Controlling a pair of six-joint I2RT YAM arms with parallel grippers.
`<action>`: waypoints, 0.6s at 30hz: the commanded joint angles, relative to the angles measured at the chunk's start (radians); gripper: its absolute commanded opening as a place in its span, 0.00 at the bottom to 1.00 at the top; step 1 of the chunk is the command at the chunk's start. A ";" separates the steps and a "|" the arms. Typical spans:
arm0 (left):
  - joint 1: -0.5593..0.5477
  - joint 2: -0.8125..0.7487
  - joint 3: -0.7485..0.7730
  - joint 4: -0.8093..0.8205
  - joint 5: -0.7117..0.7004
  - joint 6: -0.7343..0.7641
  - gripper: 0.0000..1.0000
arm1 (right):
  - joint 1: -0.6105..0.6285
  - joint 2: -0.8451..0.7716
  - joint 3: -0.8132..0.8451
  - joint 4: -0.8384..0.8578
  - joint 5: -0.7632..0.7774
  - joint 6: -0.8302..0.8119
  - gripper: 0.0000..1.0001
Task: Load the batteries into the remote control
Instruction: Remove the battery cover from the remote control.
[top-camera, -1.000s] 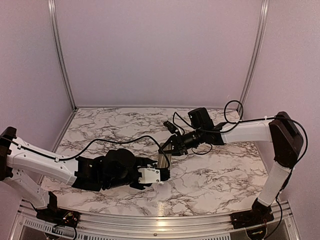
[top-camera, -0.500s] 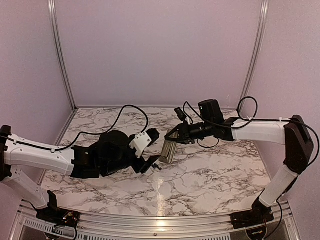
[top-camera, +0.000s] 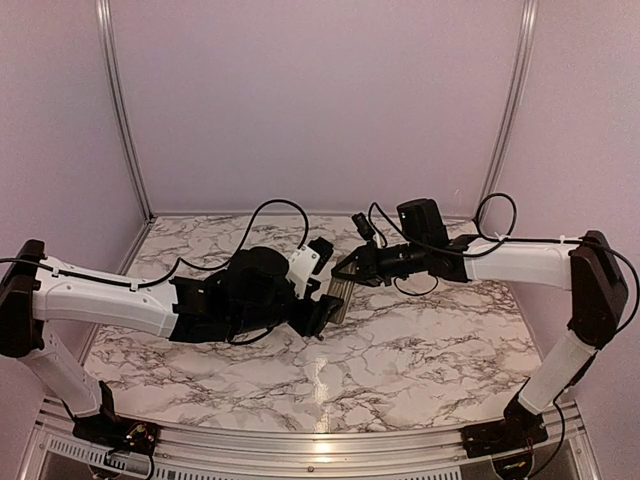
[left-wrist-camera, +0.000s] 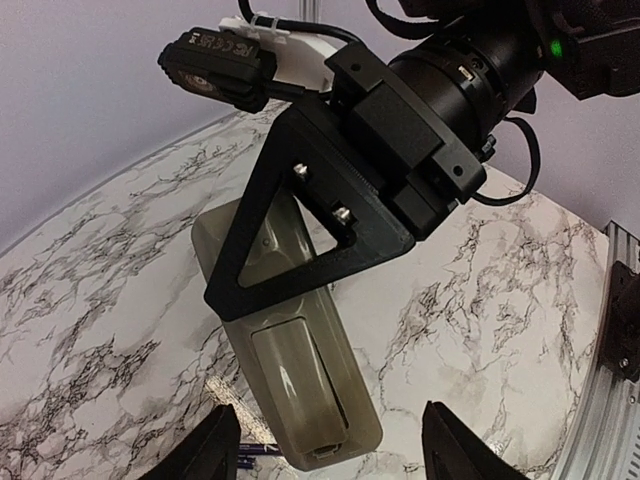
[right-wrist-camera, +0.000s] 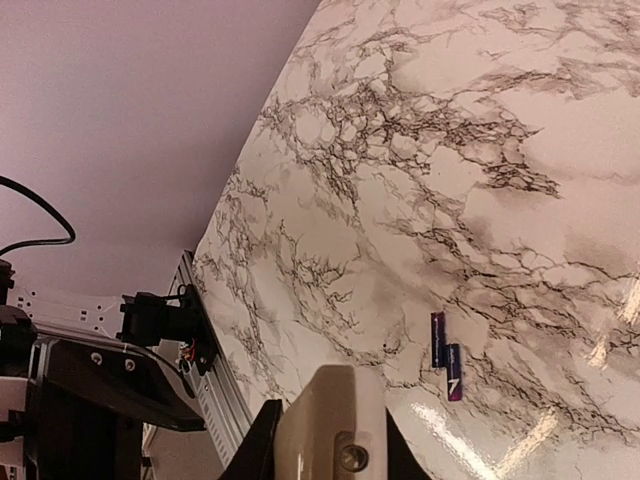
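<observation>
The right gripper (top-camera: 348, 272) is clenched on the upper end of the remote (left-wrist-camera: 300, 390), holding it tilted in the air above the middle of the table (top-camera: 430, 350), tan-grey back showing. The left gripper (top-camera: 320, 282) stands spread, its fingers flanking the remote's lower end without touching. Two batteries (right-wrist-camera: 453, 372) lie side by side on the table below.
</observation>
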 joint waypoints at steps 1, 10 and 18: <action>0.017 0.042 0.043 -0.067 0.008 -0.052 0.61 | -0.006 -0.039 -0.001 0.006 0.015 0.007 0.00; 0.034 0.101 0.083 -0.093 0.031 -0.045 0.55 | -0.006 -0.041 0.000 0.006 0.006 0.005 0.00; 0.050 0.128 0.105 -0.123 0.037 -0.038 0.45 | -0.006 -0.046 0.001 0.006 0.001 0.003 0.00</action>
